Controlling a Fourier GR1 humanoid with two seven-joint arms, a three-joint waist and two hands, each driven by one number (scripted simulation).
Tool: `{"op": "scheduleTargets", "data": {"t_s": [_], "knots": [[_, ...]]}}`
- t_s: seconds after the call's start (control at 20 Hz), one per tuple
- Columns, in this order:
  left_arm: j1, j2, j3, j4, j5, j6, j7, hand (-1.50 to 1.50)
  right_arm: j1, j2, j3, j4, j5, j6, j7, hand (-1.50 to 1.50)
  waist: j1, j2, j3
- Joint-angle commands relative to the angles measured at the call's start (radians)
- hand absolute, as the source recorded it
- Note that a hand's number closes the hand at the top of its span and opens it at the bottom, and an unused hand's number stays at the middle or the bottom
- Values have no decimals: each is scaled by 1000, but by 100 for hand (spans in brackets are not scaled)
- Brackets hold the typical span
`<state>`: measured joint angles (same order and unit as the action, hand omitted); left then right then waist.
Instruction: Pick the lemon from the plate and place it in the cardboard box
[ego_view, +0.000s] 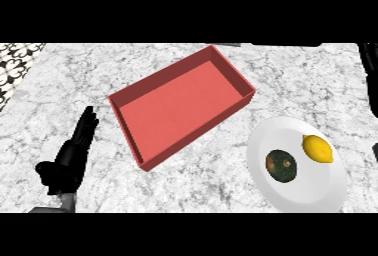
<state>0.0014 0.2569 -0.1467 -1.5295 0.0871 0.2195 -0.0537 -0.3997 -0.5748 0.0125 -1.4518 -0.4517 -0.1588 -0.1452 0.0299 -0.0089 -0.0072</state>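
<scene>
Light is even and bright across the pale surface (184, 190); no glare shows; the red box (177, 107) has darker inner walls; the plate (291, 195) casts hardly any shadow.

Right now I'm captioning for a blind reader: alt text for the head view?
A lemon and a dark green fruit lie on a white plate, right of an open red box on a marble counter. The left hand rests open at left.

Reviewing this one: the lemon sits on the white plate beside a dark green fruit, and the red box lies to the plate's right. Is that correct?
Not quite. In the head view the red box lies to the left of the white plate, not its right. The rest holds: the lemon sits on the plate beside a dark green fruit.
</scene>
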Motion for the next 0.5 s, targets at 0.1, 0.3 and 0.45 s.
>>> {"op": "scheduleTargets", "data": {"t_s": [0.1,0.3,0.45], "knots": [[-30,99,50,52,-108,55,22,0,25,-52,112,48,-97,411,-23,-150,1,24,12],[-6,149,65,72,-115,37,53,0,-87,-226,187,-99,159,506,-152,-150,50,-22,-3],[-19,197,97,90,-134,45,77,0,35,-271,323,-51,297,668,-297,-150,31,37,20]]}}
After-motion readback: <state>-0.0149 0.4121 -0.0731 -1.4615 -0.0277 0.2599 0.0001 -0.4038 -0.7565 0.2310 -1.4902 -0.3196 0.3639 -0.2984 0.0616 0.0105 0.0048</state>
